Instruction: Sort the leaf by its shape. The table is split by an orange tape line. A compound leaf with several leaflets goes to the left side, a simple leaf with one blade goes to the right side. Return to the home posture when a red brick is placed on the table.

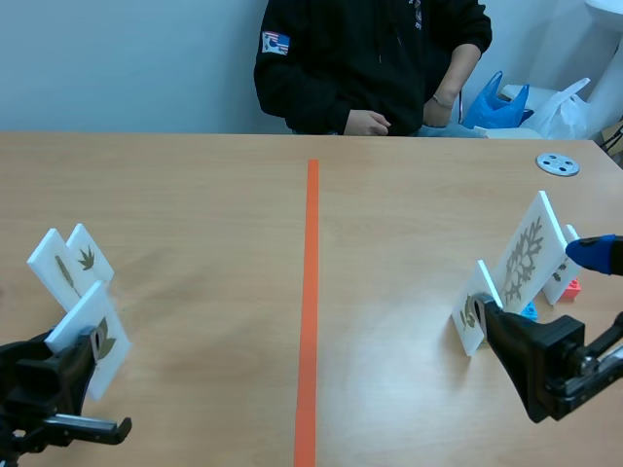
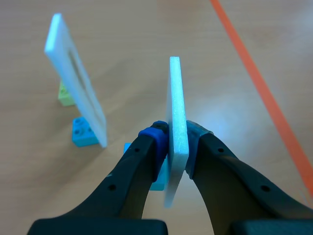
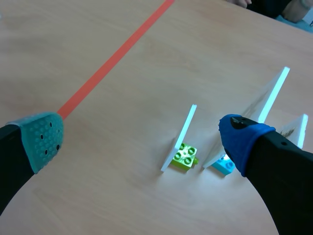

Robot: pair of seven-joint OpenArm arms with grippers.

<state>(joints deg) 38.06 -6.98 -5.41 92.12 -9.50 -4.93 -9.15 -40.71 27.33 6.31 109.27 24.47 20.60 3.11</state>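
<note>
Leaf card (image 2: 177,93) upright, edge-on, clamped in left hand (image 2: 176,139), near-left on desk (image 1: 195,214), well left of orange tape line (image 1: 310,292). Right hand (image 3: 142,139) spread wide, holding nothing, near-right by other cards (image 1: 531,253).

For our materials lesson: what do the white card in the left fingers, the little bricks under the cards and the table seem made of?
White card: probably foam board or plastic, matte; thick, grainy edge. Bricks: glossy moulded plastic, studded tops. Table: wood or wood-look laminate, smooth; visible grain, soft sheen.
</note>
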